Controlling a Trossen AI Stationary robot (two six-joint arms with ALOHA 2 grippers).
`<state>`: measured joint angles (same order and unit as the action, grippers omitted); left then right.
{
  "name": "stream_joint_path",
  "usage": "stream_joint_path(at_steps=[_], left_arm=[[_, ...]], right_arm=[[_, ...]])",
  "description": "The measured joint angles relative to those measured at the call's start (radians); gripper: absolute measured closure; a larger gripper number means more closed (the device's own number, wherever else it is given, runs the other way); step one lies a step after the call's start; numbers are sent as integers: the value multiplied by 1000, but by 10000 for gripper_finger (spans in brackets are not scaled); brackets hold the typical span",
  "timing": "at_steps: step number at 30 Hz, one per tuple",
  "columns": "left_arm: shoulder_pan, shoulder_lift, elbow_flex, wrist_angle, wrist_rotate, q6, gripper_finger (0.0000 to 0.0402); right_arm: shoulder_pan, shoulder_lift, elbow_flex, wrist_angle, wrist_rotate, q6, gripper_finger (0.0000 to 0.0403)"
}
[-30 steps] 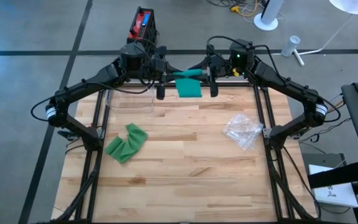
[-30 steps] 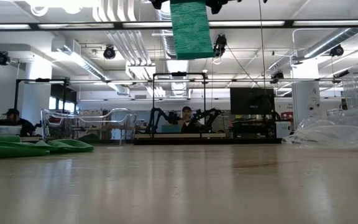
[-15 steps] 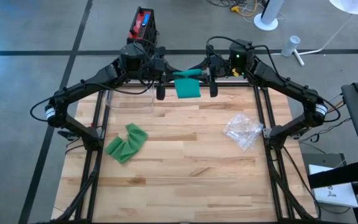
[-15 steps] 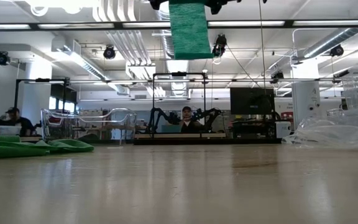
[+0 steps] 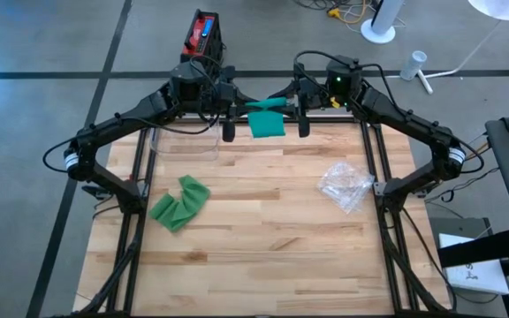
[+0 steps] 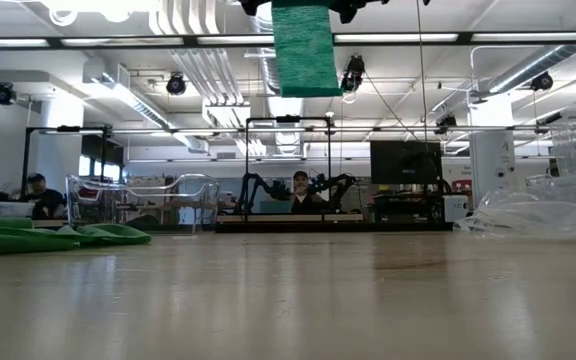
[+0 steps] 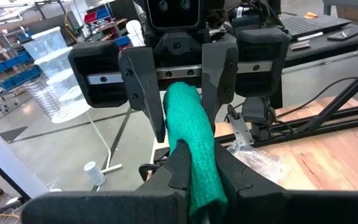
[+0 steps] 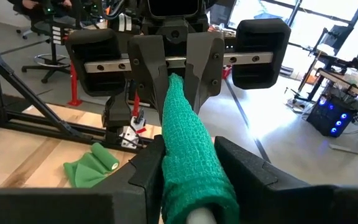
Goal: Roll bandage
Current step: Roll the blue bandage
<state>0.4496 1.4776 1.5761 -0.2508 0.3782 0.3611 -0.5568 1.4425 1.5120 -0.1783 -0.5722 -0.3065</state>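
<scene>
A green bandage (image 5: 268, 124) is held up in the air over the table's far middle, between my two grippers, which point level at each other. My left gripper (image 5: 249, 109) comes from the left and is shut on it (image 7: 199, 165). My right gripper (image 5: 284, 105) comes from the right, with its fingers (image 8: 148, 165) on either side of the bandage's rolled part. A loose length of the bandage (image 6: 306, 48) hangs down, well clear of the table. My left gripper pinches the bandage's stretched part (image 7: 197, 146) between its two fingers, coming level from the table's left. The bandage runs on along the fingers toward the other gripper and is lifted clear. My right gripper has the bandage's rolled part (image 8: 188, 165) between its two fingers, coming level from the table's right. A pale core (image 8: 197, 218) shows at the roll's end. The roll lies along the fingers, lifted clear of the table.
A second green bandage (image 5: 179, 203) lies crumpled on the table's left. A crumpled clear plastic bag (image 5: 345, 185) lies at the right. A clear plastic container (image 5: 184, 141) stands at the far left. A red and black device (image 5: 203, 35) sits on the floor beyond the far edge.
</scene>
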Motion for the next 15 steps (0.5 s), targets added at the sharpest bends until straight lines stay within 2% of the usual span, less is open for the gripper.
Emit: stream_joint_path(at_steps=[6, 15], left_arm=[[-2, 0, 0, -2, -2, -5, 384], [-2, 0, 0, -3, -3, -12, 384]], right_arm=[[0, 0, 0, 0, -1, 0, 270], [0, 0, 0, -1, -4, 0, 291]])
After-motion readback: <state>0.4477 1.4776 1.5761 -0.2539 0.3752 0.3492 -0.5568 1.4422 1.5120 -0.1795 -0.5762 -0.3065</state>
